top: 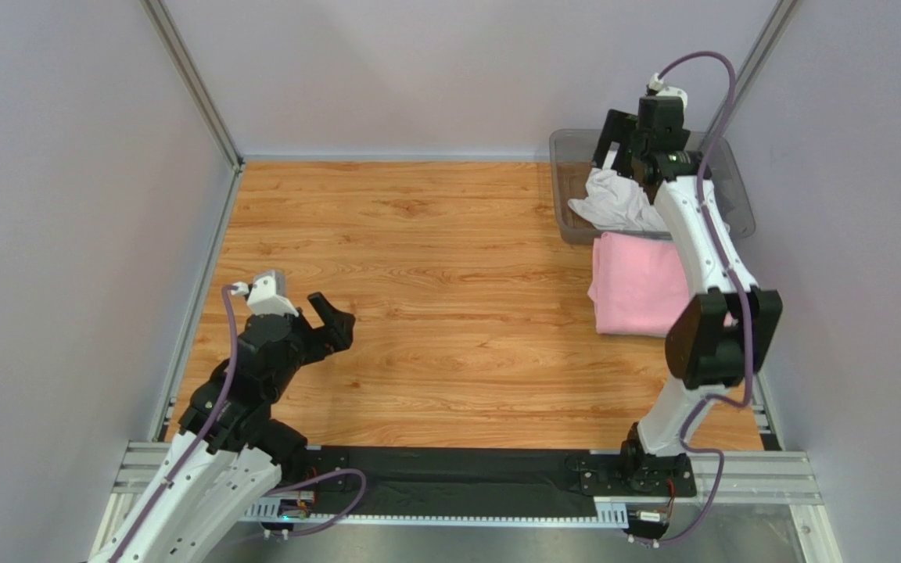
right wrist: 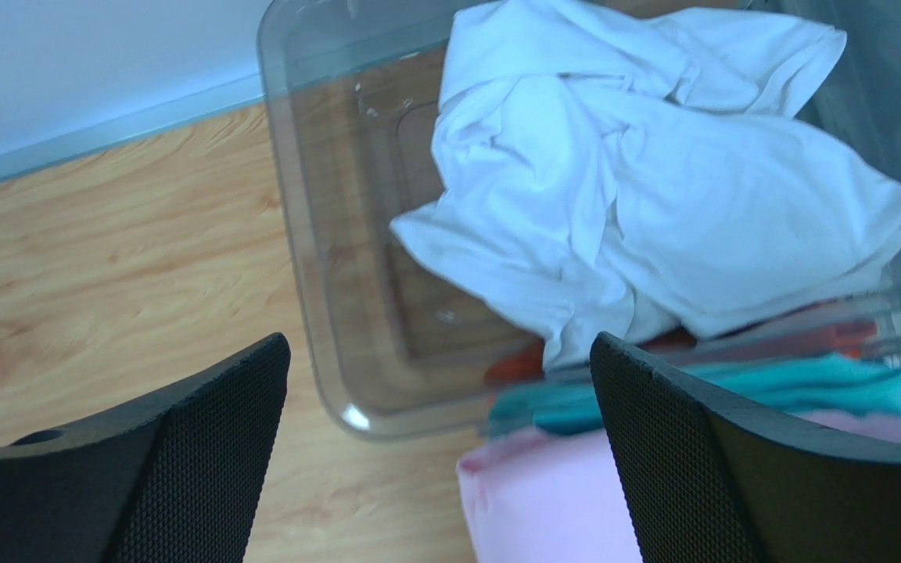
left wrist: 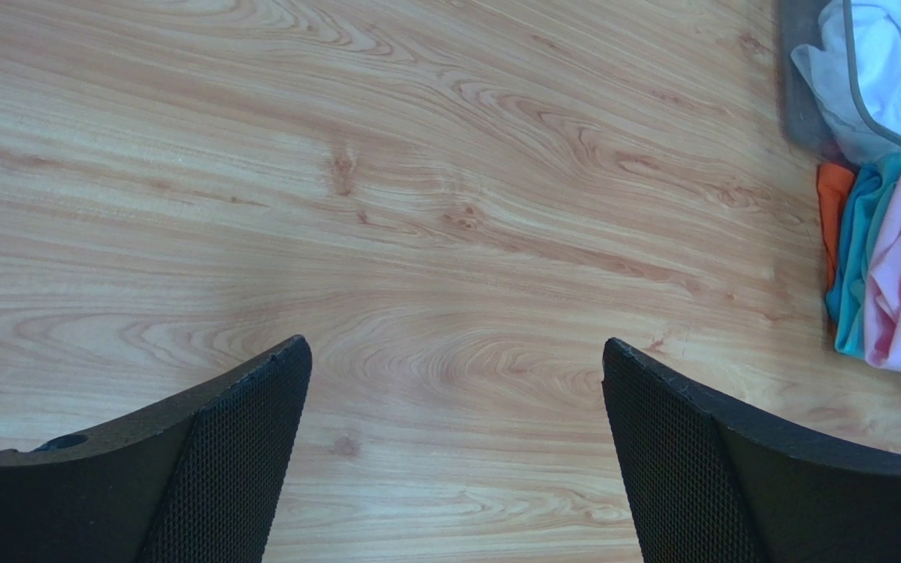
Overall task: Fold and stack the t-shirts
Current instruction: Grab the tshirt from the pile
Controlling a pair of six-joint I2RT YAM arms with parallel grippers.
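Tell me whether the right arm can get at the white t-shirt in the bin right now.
Probably yes: the right pincer hangs open above the white t-shirt, which lies uncovered on top in the clear bin, nothing between them.

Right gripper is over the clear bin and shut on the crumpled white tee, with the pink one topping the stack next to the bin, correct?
Not shut: the right wrist view shows the right gripper open, holding nothing, above the white tee in the clear bin. The pink tee does top the stack.
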